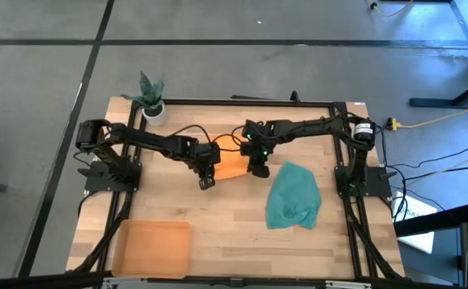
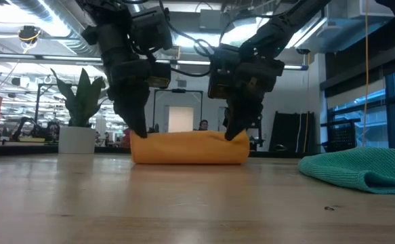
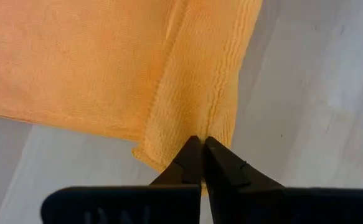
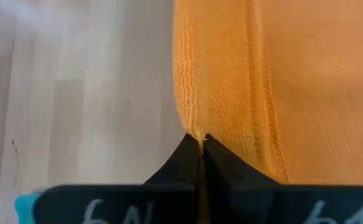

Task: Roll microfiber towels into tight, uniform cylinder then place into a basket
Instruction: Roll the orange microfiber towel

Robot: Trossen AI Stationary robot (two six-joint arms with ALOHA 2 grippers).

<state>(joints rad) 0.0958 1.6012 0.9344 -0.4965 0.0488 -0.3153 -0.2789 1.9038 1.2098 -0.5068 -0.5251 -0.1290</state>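
The orange towel [image 1: 230, 166] lies at the table's middle as a low folded or partly rolled bundle [image 2: 189, 147]. My left gripper [image 1: 207, 181] is shut on its left near corner. My right gripper [image 1: 259, 170] is shut on its right near corner. The teal towel [image 1: 293, 196] lies crumpled on the table, right of the orange one. The orange-tan basket [image 1: 152, 247] rests flat at the near left corner. My left gripper pinches the rolled hem at the orange towel's left near corner [image 3: 187, 127] between its two fingers, from above, pointing down. The towel lies on the table. My right gripper pinches the folded edge at the towel's right near corner [image 4: 193, 127] between its two fingers, from above. The towel rests on the table.
A small white plant pot [image 1: 153, 109] with a green plant stands at the far left corner. Bare wood shows between the basket and the teal towel.
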